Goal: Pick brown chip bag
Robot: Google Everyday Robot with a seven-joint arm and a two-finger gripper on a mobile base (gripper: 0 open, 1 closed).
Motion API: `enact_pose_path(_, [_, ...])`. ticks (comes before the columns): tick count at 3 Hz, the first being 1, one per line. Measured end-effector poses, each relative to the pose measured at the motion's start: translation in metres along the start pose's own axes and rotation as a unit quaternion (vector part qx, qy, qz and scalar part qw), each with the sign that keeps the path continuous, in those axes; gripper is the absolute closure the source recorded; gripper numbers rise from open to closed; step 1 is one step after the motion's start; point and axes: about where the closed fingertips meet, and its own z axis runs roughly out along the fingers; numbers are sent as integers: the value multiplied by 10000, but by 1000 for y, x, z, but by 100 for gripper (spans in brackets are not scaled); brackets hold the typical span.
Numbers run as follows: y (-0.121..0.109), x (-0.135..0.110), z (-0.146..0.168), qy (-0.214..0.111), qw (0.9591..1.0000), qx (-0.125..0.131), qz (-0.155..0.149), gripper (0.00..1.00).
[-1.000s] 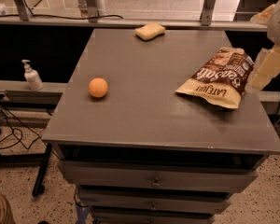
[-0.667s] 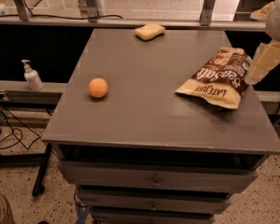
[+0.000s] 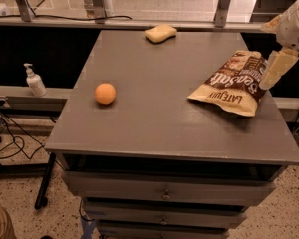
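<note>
The brown chip bag (image 3: 232, 83) lies flat on the right side of the grey cabinet top (image 3: 159, 83), tan and dark brown with white "Sea Salt" and dark "LATE JULY" lettering. My gripper (image 3: 277, 68) hangs from the white arm at the right edge of the view. It is just above and beside the bag's far right end and covers a little of that end. It holds nothing that I can see.
An orange ball (image 3: 105, 93) sits on the left part of the top. A pale yellow sponge (image 3: 160, 33) lies at the back edge. A soap dispenser (image 3: 35, 80) stands on a ledge to the left. Drawers are below the top's front edge.
My gripper has shifted slightly to the left, closer over the bag's right end. The bag, ball and sponge have not moved.
</note>
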Motion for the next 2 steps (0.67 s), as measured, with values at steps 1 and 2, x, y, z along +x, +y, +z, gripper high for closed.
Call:
enact_pose_path(1, [0,16,27,10,9996,-260,131,0])
enact_pose_path(2, [2,27,42,-14,9988,-424,231,19])
